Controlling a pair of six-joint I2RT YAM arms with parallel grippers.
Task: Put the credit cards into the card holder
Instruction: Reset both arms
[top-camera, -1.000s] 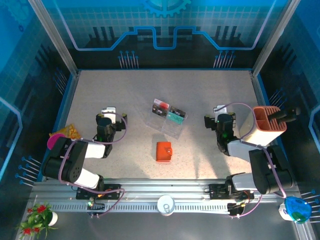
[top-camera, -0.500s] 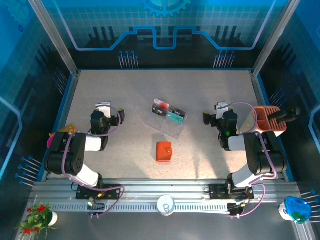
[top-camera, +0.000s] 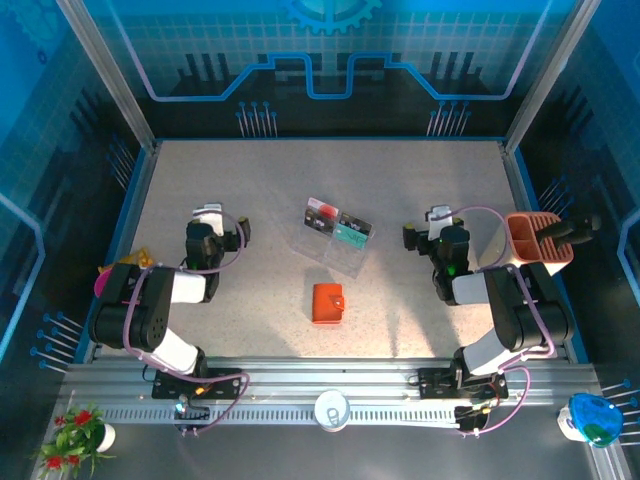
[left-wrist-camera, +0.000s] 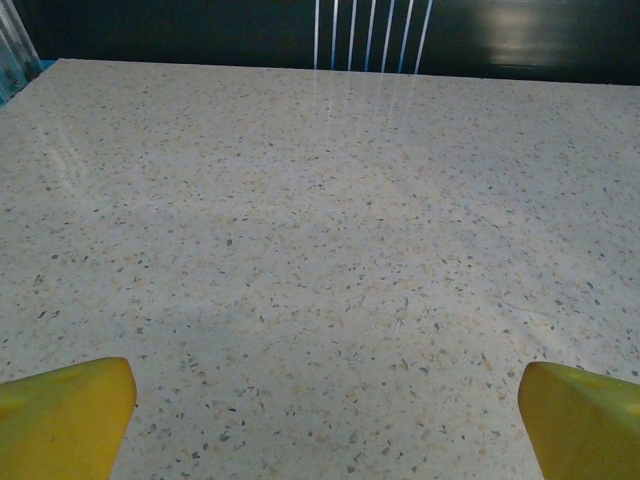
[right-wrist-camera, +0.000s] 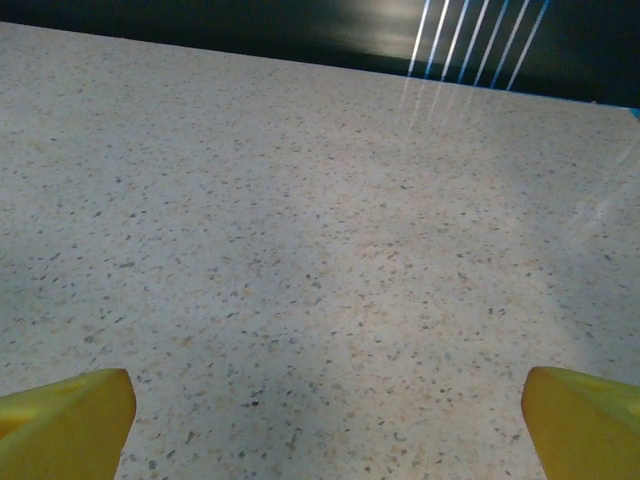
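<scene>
Both arms idle, fingers wide apart, nothing held: left gripper (top-camera: 208, 215), right gripper (top-camera: 438, 216). Credit cards (top-camera: 350, 233) sit in the clear tray (top-camera: 322, 246) mid-table, card holder (top-camera: 328, 303) closed just nearer. I'd unsnap the holder first, one arm pinning it, then pinch cards by the edge. Card print is too small to read.

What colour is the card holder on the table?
The card holder is orange-red, clearest in the top view.
</scene>
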